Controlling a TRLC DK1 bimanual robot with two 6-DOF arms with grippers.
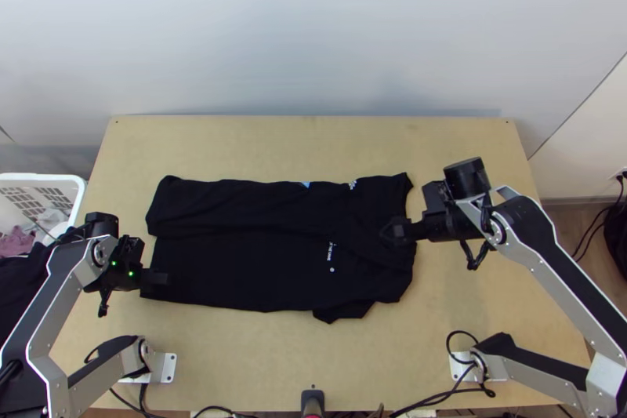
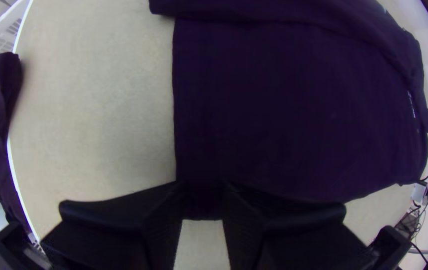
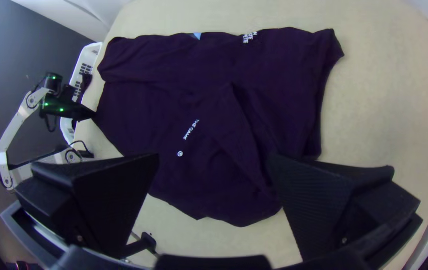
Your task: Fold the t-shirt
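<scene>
Two pairs of jaws over the dark t-shirt (image 1: 235, 277), both parted. At the left gripper (image 2: 202, 186), a narrow gap, with the cloth of the near hem corner showing between the tips; cannot tell whether in firm contact. At the right gripper (image 3: 214, 157), a wide gap above the shoulder end, with no cloth pinched.

Probably midway through the lengthwise folding: far side seemingly turned in, near side not yet. Next, by the look of it, a pinch of the hem corner on the left, a lowering and closing of the right jaws by the near sleeve (image 1: 345, 310), then both up together and over toward the far side. Best lifted evenly, or at risk of dragging the first fold askew.

Laid lengthwise across the middle of the surface (image 1: 235, 355), hem toward the left gripper, shoulders toward the right. Doubled along the far side in a long band, slightly rumpled; flat and smooth through the near half at the hem end; creased on the diagonal around the shoulder. Near sleeve poking out in a short, blunt flap. Small white print (image 3: 191, 130) on the chest, more white lettering (image 3: 249, 37) and a pale blue patch (image 3: 197, 35) along the far edge.
</scene>
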